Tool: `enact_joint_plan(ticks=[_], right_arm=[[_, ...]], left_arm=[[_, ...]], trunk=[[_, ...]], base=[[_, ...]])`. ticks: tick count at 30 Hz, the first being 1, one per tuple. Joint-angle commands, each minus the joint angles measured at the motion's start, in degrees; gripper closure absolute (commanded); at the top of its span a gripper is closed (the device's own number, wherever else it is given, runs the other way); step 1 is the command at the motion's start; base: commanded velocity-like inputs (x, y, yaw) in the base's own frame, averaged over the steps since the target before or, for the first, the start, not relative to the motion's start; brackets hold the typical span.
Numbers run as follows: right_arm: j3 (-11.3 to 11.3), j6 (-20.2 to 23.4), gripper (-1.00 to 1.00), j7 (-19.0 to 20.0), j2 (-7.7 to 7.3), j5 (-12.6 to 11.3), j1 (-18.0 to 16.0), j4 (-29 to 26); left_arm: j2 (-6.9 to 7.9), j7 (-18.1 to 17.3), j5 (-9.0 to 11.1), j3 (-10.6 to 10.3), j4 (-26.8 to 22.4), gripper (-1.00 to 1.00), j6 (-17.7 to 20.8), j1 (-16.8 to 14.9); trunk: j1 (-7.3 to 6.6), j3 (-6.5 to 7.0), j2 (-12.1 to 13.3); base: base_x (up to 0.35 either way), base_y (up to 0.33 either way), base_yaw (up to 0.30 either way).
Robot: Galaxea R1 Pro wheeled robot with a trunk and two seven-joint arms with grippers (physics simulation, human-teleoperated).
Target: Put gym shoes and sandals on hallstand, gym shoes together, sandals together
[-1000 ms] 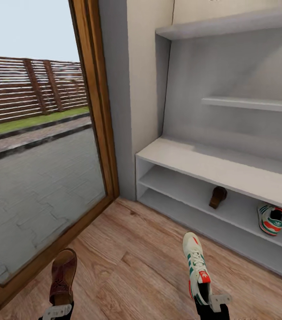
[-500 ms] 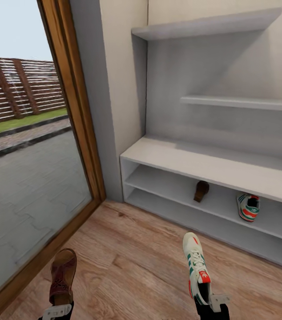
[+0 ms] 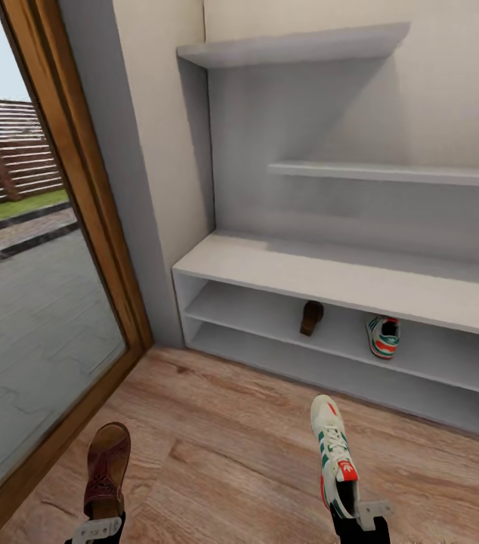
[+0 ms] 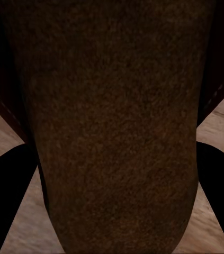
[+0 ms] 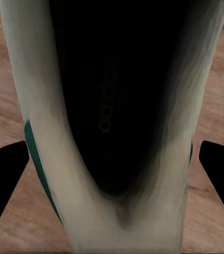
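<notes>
My left gripper (image 3: 97,527) at the head view's lower left is shut on the heel of a dark-brown sandal (image 3: 106,468), held above the corridor floor (image 3: 224,446); its sole (image 4: 112,121) fills the left wrist view. My right gripper (image 3: 356,517) is shut on the heel of a white gym shoe (image 3: 333,450) with green stripes, whose dark inside (image 5: 117,95) faces the right wrist camera. The hallstand (image 3: 330,276) stands ahead against the wall. On its upper open tier sit the other sandal (image 3: 311,317) and the other gym shoe (image 3: 383,335), a little apart.
A tall glass door with a wooden frame (image 3: 81,189) runs along the left, with paving and a fence outside. Two staggered shelves (image 3: 292,47) hang above the hallstand's bench top. Wood flooring stretches between me and the rack.
The whole head view has swung right: the door and the hallstand slid leftward in the picture. Both grippers and their shoes hold the same place in the frame.
</notes>
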Motion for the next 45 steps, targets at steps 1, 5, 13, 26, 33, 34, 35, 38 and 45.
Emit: enact_joint_plan(ticks=[1, 5, 13, 26, 33, 34, 35, 38, 45], right_arm=[[-0.49, -0.18, 1.00, 0.40, 0.03, 0.26, -0.05, 0.05], [-0.49, -0.20, 1.00, 0.40, 0.03, 0.26, -0.05, 0.05], [-0.49, -0.21, 1.00, 0.40, 0.03, 0.26, -0.04, 0.05], [-0.49, -0.19, 1.00, 0.40, 0.03, 0.26, -0.05, 0.01], [-0.49, -0.16, 1.00, 0.40, 0.07, 0.26, -0.06, -0.03], [-0.48, -0.15, 1.00, 0.40, 0.05, 0.26, -0.07, -0.03], [-0.45, -0.14, 1.00, 0.43, 0.04, 0.27, -0.06, -0.02], [-0.43, -0.16, 1.00, 0.50, 0.03, 0.29, -0.05, 0.01], [-0.42, -0.16, 1.00, 0.59, 0.01, 0.34, -0.07, -0.05]], left_arm=[[-0.05, -0.36, -0.58, 0.48, 0.01, 1.00, -0.25, -0.04], [-0.05, -0.36, -0.61, 0.42, 0.01, 1.00, -0.25, -0.04], [-0.05, -0.36, -0.60, 0.40, 0.01, 1.00, -0.25, -0.04], [-0.05, -0.36, -0.65, 0.40, -0.01, 1.00, -0.25, -0.04], [-0.05, -0.36, -0.66, 0.40, -0.05, 1.00, -0.25, -0.04], [-0.05, -0.36, -0.66, 0.40, -0.03, 1.00, -0.25, -0.04], [-0.05, -0.36, -0.66, 0.40, -0.02, 1.00, -0.25, -0.04], [-0.05, -0.36, -0.66, 0.40, 0.00, 1.00, -0.25, -0.04], [-0.05, -0.36, -0.66, 0.40, 0.01, 1.00, -0.25, -0.04]], trunk=[[-0.01, -0.04, -0.02], [-0.01, -0.04, -0.02], [-0.01, -0.04, -0.02], [-0.01, -0.04, -0.02], [-0.01, -0.04, -0.02], [-0.01, -0.04, -0.02], [-0.01, -0.04, -0.02], [-0.01, -0.04, -0.02], [-0.01, -0.04, -0.02]], base=[[0.000, 0.000, -0.266], [0.000, 0.000, -0.266], [-0.100, 0.112, -0.266], [-0.049, 0.083, -0.266], [0.000, 0.000, -0.164], [0.000, 0.000, -0.032], [0.000, 0.000, -0.021], [0.000, 0.000, -0.012], [0.000, 0.000, -0.002]])
